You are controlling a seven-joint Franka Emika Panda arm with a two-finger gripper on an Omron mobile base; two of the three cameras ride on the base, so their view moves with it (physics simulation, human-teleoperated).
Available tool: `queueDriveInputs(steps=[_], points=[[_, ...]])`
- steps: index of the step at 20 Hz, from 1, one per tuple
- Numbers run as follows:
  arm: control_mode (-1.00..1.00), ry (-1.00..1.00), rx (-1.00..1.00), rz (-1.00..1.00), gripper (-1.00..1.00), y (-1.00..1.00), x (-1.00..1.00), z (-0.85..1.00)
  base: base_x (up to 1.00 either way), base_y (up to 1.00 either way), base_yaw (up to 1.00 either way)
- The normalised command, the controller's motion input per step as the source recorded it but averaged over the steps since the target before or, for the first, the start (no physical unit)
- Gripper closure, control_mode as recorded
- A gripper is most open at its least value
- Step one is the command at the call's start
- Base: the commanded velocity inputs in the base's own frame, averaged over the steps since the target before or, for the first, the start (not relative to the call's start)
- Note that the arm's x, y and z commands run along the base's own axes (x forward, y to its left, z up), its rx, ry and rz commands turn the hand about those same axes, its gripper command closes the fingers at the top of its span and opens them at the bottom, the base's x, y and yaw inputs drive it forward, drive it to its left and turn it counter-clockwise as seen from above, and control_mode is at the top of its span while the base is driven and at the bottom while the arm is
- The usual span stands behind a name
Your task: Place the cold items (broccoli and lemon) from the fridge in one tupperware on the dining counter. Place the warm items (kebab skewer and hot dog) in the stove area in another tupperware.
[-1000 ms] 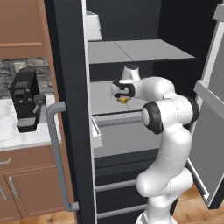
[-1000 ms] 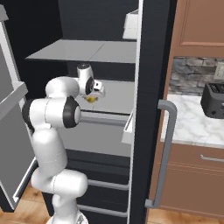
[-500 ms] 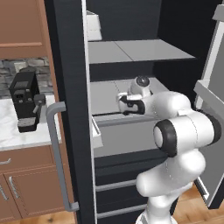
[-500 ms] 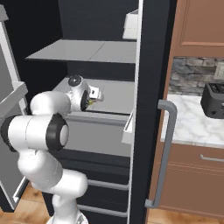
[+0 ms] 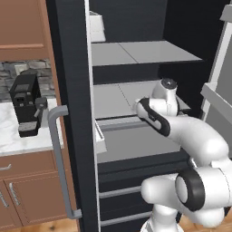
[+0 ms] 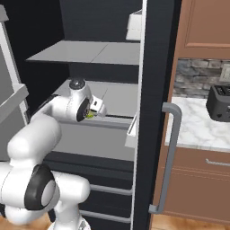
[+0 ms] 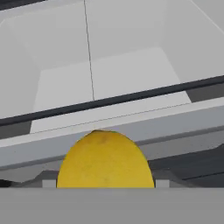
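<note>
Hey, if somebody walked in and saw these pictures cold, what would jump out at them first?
Probably the yellow lemon, large and close at the bottom of the hand view, held in the gripper in front of the open fridge's pale shelf. Next, the white arm folded into the dark fridge interior. Off to the sides, a black coffee machine and a toaster sit on marble counters.

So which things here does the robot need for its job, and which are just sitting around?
Needed for the job:
- lemon, held in the gripper
- fridge, where the cold food comes from

Just sitting around:
- coffee machine on the counter
- toaster on the other counter
- white bin on the inside of the fridge door
</note>
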Motion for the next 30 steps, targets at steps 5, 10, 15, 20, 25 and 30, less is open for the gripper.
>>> queueDriveInputs(steps=[5,10,15,20,25,30], points=[[-1.00,0.48,0.00,0.00,1.00,0.00,-1.00,0.19,0.00,0.00,0.00],[-1.00,0.00,-0.17,-0.01,1.00,0.00,-1.00,0.00,0.00,0.00,0.00],[-1.00,-0.21,-0.11,0.01,1.00,-0.05,-1.00,-0.06,0.00,0.00,0.00],[-1.00,-0.10,0.08,0.12,1.00,-0.16,-1.00,0.00,0.00,0.00,0.00],[-1.00,0.14,0.00,0.06,1.00,0.07,-0.27,0.13,0.00,0.00,0.00],[-1.00,0.01,0.00,0.00,1.00,0.01,0.00,0.00,0.00,0.00,0.00]])
